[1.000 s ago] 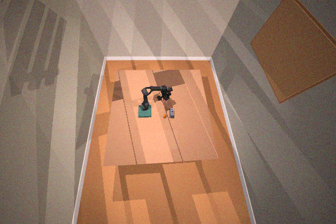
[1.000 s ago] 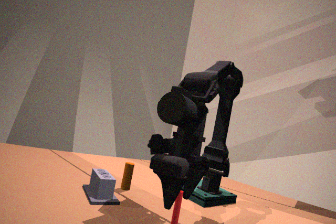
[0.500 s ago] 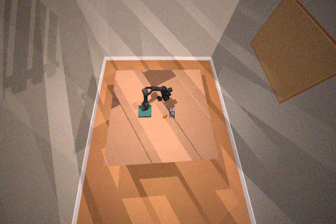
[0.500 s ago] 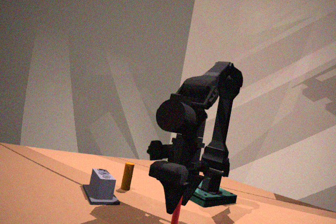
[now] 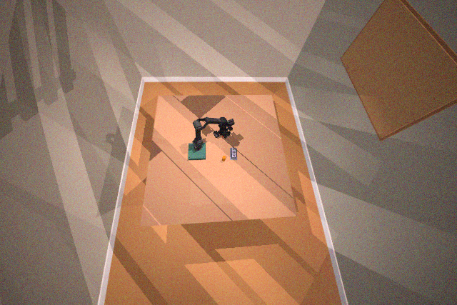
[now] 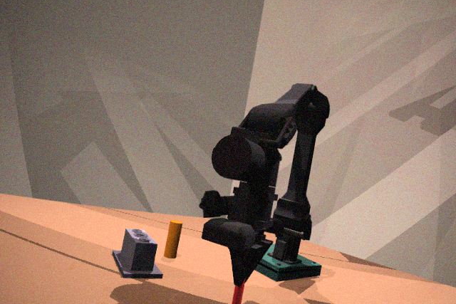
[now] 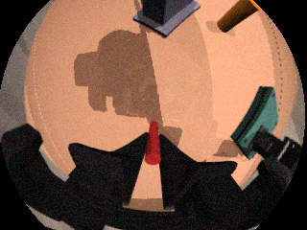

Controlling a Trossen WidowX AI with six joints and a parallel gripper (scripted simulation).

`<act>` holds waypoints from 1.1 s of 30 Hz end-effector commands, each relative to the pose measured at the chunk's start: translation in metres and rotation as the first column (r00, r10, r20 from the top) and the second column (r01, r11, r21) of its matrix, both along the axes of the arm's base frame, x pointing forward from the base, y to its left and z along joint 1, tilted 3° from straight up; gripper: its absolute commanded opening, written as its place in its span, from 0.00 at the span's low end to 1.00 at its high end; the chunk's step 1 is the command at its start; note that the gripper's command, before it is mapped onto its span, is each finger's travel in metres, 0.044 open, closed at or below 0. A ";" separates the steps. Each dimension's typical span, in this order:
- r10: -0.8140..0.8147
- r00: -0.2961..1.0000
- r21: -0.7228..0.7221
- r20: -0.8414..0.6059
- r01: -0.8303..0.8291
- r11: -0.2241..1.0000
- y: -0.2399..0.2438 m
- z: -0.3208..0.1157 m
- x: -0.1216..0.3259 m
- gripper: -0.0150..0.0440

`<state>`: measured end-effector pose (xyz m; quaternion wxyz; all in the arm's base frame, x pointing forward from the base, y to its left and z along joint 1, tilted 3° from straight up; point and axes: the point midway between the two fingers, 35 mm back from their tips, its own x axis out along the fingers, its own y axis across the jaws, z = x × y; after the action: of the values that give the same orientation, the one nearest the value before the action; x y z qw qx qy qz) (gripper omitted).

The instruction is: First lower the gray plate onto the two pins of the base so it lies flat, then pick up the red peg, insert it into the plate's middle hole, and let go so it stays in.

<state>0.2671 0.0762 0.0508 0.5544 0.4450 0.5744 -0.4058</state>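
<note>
The gray plate (image 5: 233, 153) (image 6: 143, 256) (image 7: 163, 7) is a thick block with holes in its top. It sits level on the flat base (image 6: 157, 275) (image 7: 165, 31); the pins cannot be made out clearly. The red peg (image 6: 237, 294) (image 7: 153, 150) stands upright, away from the base. My gripper (image 6: 239, 283) (image 7: 153, 136) points down and is shut on the peg's upper part, with the peg between the fingertips in the wrist view. The peg's lower end is cut off in the exterior view. In the top view the arm hides the peg.
An orange cylinder (image 5: 223, 158) (image 6: 173, 240) (image 7: 237, 15) stands upright beside the base, on the robot's side. The teal mount (image 5: 191, 156) (image 6: 283, 275) (image 7: 269, 112) carries the arm. Shadows of the arm fall on the table between the peg and the base.
</note>
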 end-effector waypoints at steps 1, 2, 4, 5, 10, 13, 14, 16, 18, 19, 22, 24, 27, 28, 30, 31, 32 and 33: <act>-0.004 1.000 0.004 -0.001 0.004 1.000 0.001 0.001 0.000 0.25; -0.004 1.000 0.004 -0.001 0.004 1.000 0.001 0.002 0.001 0.25; -0.004 1.000 0.004 -0.001 0.004 1.000 0.001 0.007 0.001 0.25; -0.004 1.000 0.004 -0.001 0.004 1.000 0.001 0.010 0.002 0.25; -0.004 1.000 0.004 -0.001 0.004 1.000 0.000 0.026 0.004 0.25; -0.004 1.000 0.004 0.000 0.004 1.000 -0.001 0.035 0.004 0.25; -0.004 1.000 0.004 0.000 0.004 1.000 -0.001 0.038 0.005 0.25; -0.004 1.000 0.004 0.000 0.004 1.000 -0.001 0.045 0.005 0.25; -0.004 1.000 0.004 0.000 0.004 1.000 -0.001 0.051 0.006 0.25; -0.004 1.000 0.004 0.000 0.004 1.000 -0.002 0.054 0.006 0.25; -0.004 1.000 0.004 0.000 0.004 1.000 -0.002 0.064 0.006 0.25; -0.004 1.000 0.004 0.000 0.004 1.000 -0.002 0.071 0.006 0.25; -0.004 1.000 0.004 0.000 0.004 1.000 -0.003 0.080 0.006 0.25; -0.004 1.000 0.004 0.000 0.004 1.000 -0.003 0.084 0.006 0.25; -0.007 1.000 -0.004 -0.015 0.007 1.000 -0.004 0.071 0.005 0.25; -0.007 1.000 -0.004 -0.014 0.007 1.000 -0.005 0.071 0.006 0.25; -0.007 1.000 -0.004 -0.014 0.007 1.000 -0.007 0.072 0.007 0.25; -0.007 1.000 -0.004 -0.014 0.007 1.000 -0.009 0.072 0.009 0.25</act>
<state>0.2739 0.0719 0.1256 0.5518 0.4451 0.5741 -0.4096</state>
